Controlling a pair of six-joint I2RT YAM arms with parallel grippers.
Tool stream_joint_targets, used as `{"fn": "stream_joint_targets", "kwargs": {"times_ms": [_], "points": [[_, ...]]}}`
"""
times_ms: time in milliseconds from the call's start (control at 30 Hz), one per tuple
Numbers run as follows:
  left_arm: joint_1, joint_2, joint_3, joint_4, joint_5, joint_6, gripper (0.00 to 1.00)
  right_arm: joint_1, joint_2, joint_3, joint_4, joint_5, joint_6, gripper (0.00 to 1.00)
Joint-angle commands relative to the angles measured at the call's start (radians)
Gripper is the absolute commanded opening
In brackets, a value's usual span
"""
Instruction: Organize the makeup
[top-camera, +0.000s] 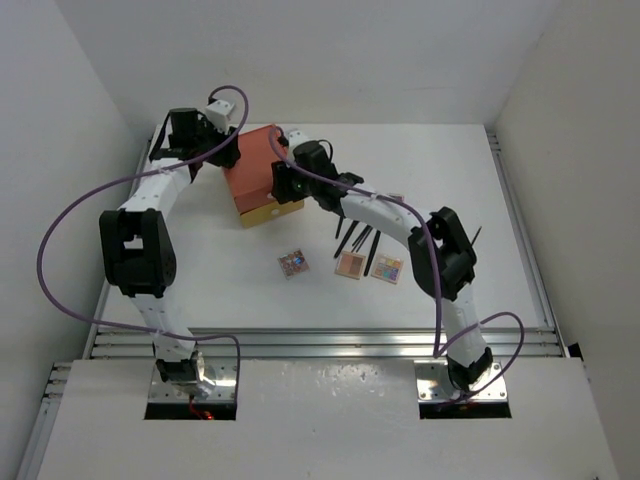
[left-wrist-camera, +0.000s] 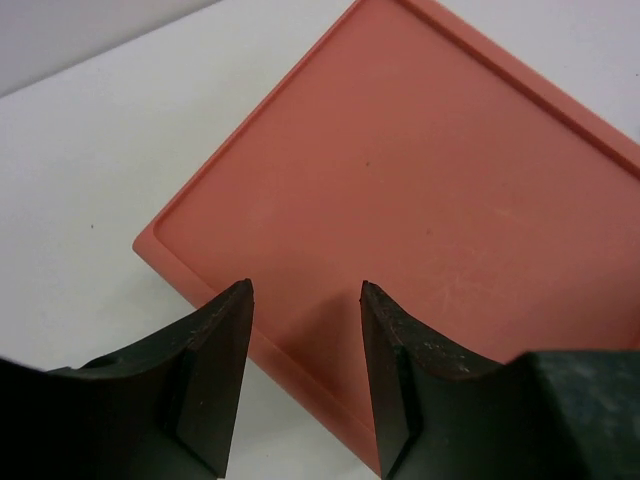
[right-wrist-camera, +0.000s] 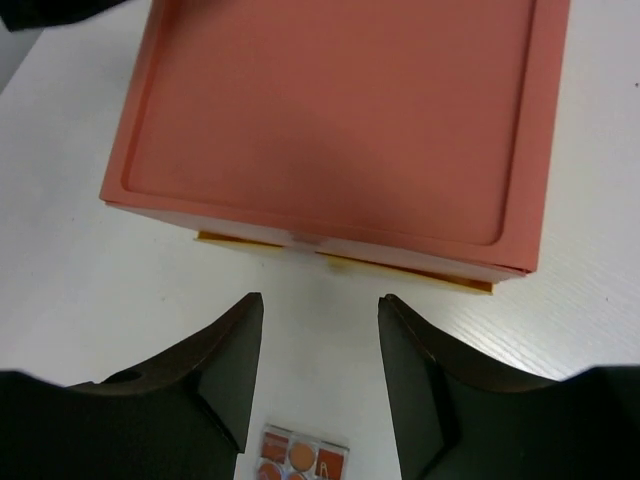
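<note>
**Left gripper (left-wrist-camera: 306, 290) and right gripper (right-wrist-camera: 322, 300) both part-open at the drawer box (right-wrist-camera: 330, 110)**

We see each pair of jaws moderately apart with nothing between them. The left one hangs over a corner of the orange lid. The right one hovers above the bare table (top-camera: 230, 290), just in front of the yellow drawer front (right-wrist-camera: 340, 262).

We judge the step in hand to be opening that drawer so the makeup has somewhere to go. To do it well, we would press the left fingers down on the lid to pin the box. We would bring the right fingers low and square to the yellow lip, then pull straight out. A skewed tug could drag the box along instead.

None of the makeup is put away yet. Three small flat palettes (top-camera: 350, 264) lie in a loose row on the table, near the box. One is multicoloured and two have peach-pink pans. Thin black brushes (top-camera: 360, 240) lie fanned just behind them, partly under the right arm.
</note>
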Motion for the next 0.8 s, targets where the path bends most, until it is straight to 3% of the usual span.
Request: {"fn": "stream_joint_targets", "kwargs": {"times_ms": [0, 233, 767], "points": [[-0.015, -0.021, 0.015, -0.003, -0.022, -0.024, 0.52, 0.036, 0.015, 0.018, 0.113, 0.037, -0.059, 0.50], [-0.015, -0.021, -0.048, 0.019, -0.042, -0.035, 0.51, 0.081, 0.043, 0.018, 0.133, 0.149, -0.131, 0.50], [-0.025, 0.010, -0.100, 0.039, -0.042, -0.035, 0.46, 0.079, 0.124, 0.066, 0.202, 0.205, -0.119, 0.50]]}}
